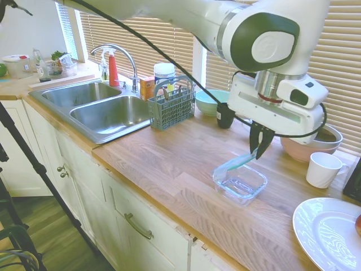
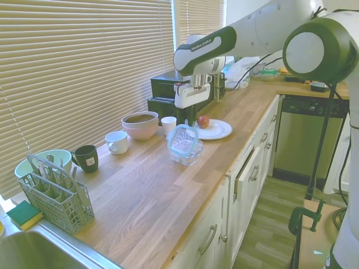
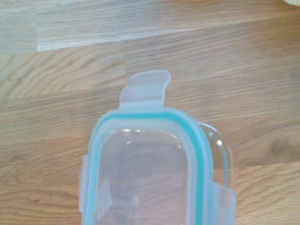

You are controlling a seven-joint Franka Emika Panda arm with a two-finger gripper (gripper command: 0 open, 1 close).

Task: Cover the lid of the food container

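Clear plastic with a teal ring — the lid [image 1: 237, 164] hangs tilted just over the food container [image 1: 240, 183] on the wooden worktop [image 1: 169, 164]. The pincer [image 1: 256, 152] pinches the lid's raised edge — a white cup [image 1: 324, 169] stands nearby.

Lid [image 1: 237, 163] tilted over the food container [image 1: 241, 184], on the wooden counter [image 1: 169, 164]. Behind it, stacked bowls [image 1: 316, 144] with a white cup [image 1: 322, 169] alongside. Plate [image 1: 324, 234] near the counter's front edge, cutlery basket [image 1: 172, 107] beside the sink [image 1: 107, 113].
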